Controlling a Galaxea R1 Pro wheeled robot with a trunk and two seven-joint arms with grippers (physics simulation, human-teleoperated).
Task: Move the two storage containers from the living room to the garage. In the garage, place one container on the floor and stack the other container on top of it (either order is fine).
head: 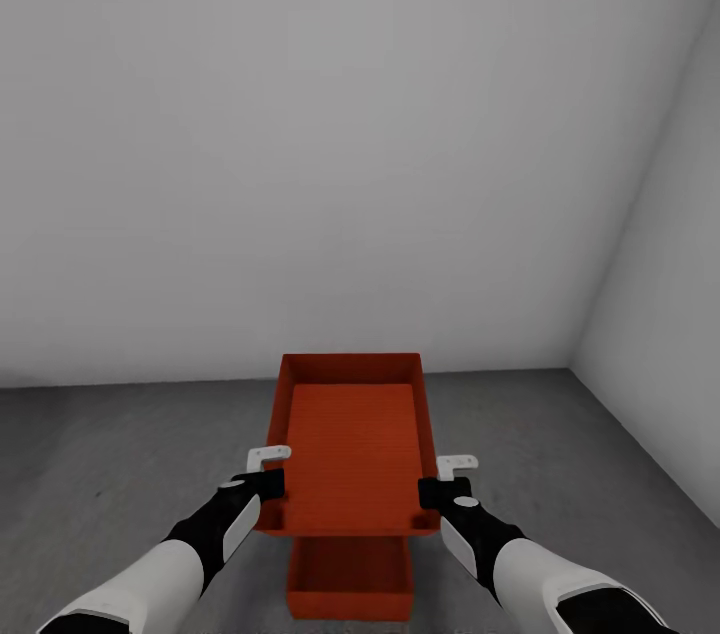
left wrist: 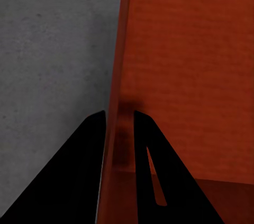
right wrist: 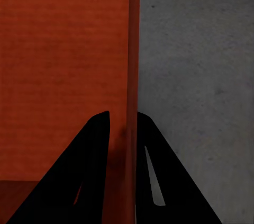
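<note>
Lower bin (head: 350, 579): nearest the camera, between and below the two forearms, partly covered by the bin held above it. It appears to rest on the concrete floor (head: 120, 454), though the contact itself is hidden.

Upper bin (head: 352, 439): carried between the arms, long axis running away from the robot, roughly level. Left gripper (head: 262, 476) is clamped on its left side wall and right gripper (head: 445, 486) on its right side wall; each wrist view shows one finger inside the wall and one outside (left wrist: 84, 171) (right wrist: 159, 176). The grip on opposite walls is likely chosen to keep the bin flat for stacking.

Appearance: red-orange plastic, open top, plain slightly tapered walls, faintly ribbed bottom, nothing inside.

Setting: white-grey walls (head: 300, 134) ahead of the grippers, corner off to the right.

Status, judged: upper bin sits ahead of the lower one, not yet stacked.
</note>
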